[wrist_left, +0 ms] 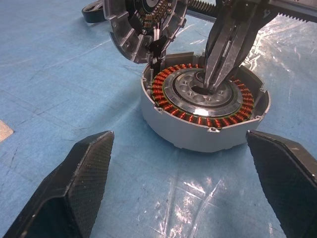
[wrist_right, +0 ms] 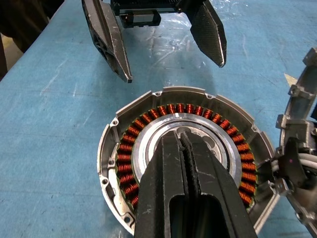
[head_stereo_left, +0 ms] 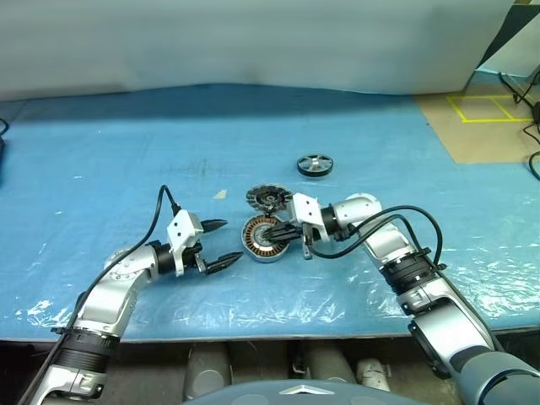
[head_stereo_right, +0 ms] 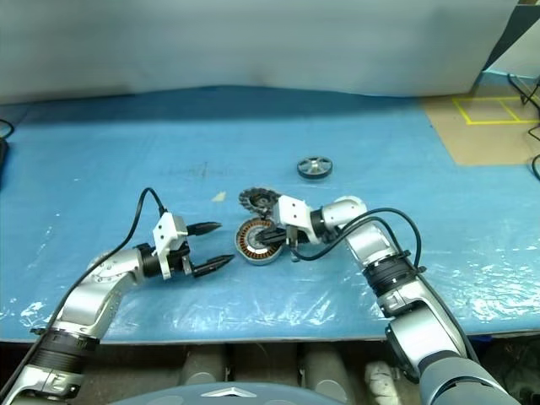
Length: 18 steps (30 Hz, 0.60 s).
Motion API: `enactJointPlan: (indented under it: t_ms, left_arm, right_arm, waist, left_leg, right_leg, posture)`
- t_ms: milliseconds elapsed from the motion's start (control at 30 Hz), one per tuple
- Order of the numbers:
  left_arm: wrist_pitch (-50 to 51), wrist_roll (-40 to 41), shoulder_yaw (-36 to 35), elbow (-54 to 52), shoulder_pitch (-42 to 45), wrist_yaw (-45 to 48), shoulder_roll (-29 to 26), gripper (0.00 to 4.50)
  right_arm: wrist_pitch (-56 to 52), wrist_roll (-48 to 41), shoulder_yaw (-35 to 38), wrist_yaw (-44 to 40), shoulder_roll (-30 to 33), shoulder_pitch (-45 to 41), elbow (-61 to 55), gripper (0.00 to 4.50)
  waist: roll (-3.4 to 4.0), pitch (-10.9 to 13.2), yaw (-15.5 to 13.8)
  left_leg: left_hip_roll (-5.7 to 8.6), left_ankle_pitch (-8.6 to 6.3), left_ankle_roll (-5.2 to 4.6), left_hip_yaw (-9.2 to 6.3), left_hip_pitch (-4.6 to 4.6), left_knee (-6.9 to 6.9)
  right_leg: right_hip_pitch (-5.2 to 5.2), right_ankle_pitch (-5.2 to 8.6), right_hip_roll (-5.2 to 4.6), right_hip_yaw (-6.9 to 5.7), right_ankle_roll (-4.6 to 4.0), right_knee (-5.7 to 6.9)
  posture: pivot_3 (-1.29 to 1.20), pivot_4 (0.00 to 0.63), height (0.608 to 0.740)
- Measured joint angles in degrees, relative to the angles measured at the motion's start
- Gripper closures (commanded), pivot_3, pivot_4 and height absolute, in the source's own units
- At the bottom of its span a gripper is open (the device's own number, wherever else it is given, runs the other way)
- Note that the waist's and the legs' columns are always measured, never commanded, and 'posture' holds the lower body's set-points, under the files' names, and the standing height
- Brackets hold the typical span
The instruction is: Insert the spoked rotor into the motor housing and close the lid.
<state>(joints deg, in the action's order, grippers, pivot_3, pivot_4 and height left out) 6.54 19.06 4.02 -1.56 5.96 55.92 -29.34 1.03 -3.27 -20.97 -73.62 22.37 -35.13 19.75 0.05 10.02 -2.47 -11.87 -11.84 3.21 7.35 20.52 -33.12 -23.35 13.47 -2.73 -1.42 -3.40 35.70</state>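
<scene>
The motor housing lies open on the blue sheet, with copper windings around a silver centre. Its lid stands tilted up at the far edge, ribbed side showing. The spoked rotor lies flat by itself farther back and to the right. My right gripper is shut with nothing in it, and its tips reach down onto the housing's silver centre. My left gripper is open and hovers just left of the housing, pointing at it, fingers spread narrower than the case.
A small pale scrap lies on the sheet behind the left gripper. Brown table top with yellow tape shows at the back right. The crinkled blue sheet covers the table to its front edge.
</scene>
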Motion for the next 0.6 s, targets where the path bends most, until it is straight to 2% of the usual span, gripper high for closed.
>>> enactJointPlan:
  t_ms: [200,400,600]
  left_arm:
    - [3.54,0.57,-0.02,-6.47,-1.67,-1.71,-0.44,0.0]
    - [11.07,2.31,0.23,-16.0,-1.66,-5.11,-0.58,0.0]
    - [15.67,2.94,0.64,-17.46,1.4,-6.79,-0.46,0.0]
  right_arm:
    - [-0.04,0.31,-0.08,-0.1,0.56,-0.01,-1.27,4.47]
    - [-1.52,-0.15,0.24,-1.12,3.32,-1.19,-8.05,4.47]
    - [-0.7,-0.01,0.24,-1.14,4.8,-0.92,-7.67,4.47]
  waist:
    - [0.0,0.0,0.02]
    - [0.0,0.0,0.03]
    - [0.0,0.0,0.01]
  left_leg:
    - [0.0,0.0,0.01,0.0,0.01,0.01]
    - [-0.01,0.0,0.01,0.0,-0.01,0.02]
    - [0.02,0.03,0.08,0.0,0.01,0.0]
  right_leg:
    - [0.0,0.0,0.0,0.0,0.0,0.0]
    - [0.01,0.0,0.01,0.0,0.0,0.01]
    - [0.01,0.0,0.01,0.01,0.0,0.0]
  posture:
    - [0.0,0.15,0.74]
    - [0.0,0.15,0.74]
    - [0.0,0.15,0.74]
